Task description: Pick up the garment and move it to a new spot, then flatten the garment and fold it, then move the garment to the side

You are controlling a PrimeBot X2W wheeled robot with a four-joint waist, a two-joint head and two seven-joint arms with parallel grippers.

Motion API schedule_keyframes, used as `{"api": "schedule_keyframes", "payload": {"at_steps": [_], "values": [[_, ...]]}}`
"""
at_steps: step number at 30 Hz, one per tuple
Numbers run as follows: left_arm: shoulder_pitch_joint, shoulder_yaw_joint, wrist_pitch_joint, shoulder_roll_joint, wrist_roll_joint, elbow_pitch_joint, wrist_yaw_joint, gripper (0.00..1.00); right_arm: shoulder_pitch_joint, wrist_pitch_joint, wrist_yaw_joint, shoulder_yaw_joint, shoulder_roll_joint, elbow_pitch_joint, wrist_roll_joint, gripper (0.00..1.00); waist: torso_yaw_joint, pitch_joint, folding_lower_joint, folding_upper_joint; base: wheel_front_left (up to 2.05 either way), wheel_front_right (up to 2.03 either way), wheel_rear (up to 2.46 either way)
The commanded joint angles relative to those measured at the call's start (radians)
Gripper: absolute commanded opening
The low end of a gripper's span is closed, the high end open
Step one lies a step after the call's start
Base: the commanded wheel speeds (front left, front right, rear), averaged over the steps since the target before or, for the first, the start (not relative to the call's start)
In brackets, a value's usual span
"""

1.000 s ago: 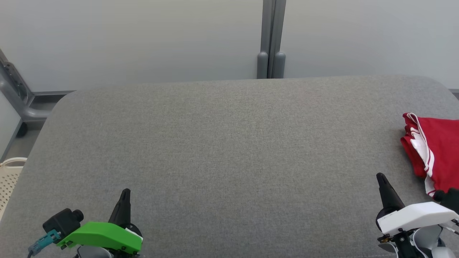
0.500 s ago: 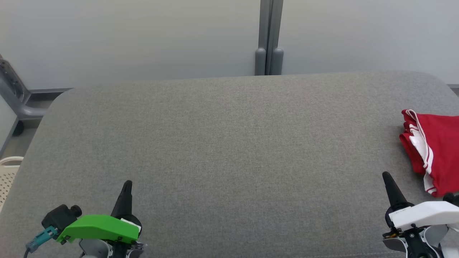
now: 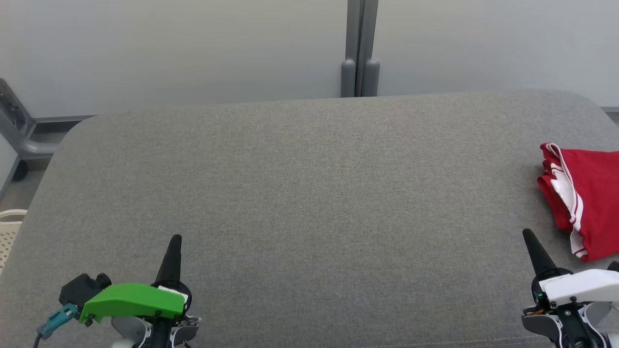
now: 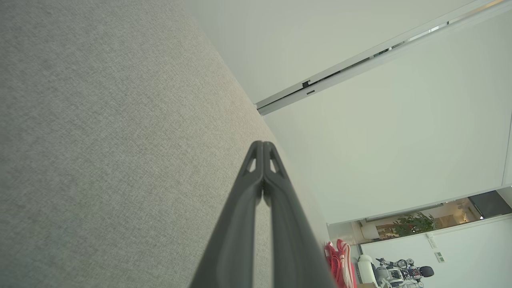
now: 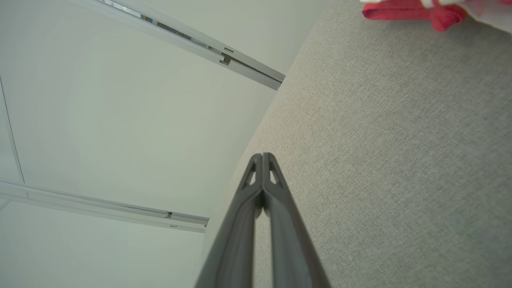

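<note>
Left gripper (image 3: 174,244) at 7 o'clock, right gripper (image 3: 533,244) at 5 o'clock. Both have their jaws pressed together and hold nothing, low over the grey padded surface (image 3: 309,193). The garment (image 3: 592,193) is red with white trim, bunched in layers at 3 o'clock, just beyond the right gripper and partly cut off by the frame. Judged light and limp, so the layers are likely to slip apart. Best hold — pinch the stacked trimmed edge facing 9 o'clock, through all layers.

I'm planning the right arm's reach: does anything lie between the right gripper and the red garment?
Nothing visible does. Bare grey cushion separates the right gripper, jaws shut, from the red garment, which lies ahead and to its right, partly cut off by the head view's edge.
</note>
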Motion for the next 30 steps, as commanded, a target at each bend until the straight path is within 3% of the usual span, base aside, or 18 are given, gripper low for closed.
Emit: {"api": "schedule_keyframes", "payload": {"at_steps": [1, 30], "values": [[-0.033, 0.017, 0.004, -0.003, -0.018, -0.001, -0.012, 0.00, -0.026, 0.007, 0.001, -0.010, -0.006, -0.002, 0.030, 0.00, -0.001, 0.002, 0.0000, 0.0000, 0.00, 0.00, 0.00], [-0.059, 0.102, 0.044, -0.090, -0.154, 0.034, -0.092, 0.00, -0.052, 0.059, 0.000, -0.074, -0.007, 0.040, 0.268, 0.00, -0.014, 0.029, 0.0000, 0.0000, 0.00, 0.00, 0.00]]}}
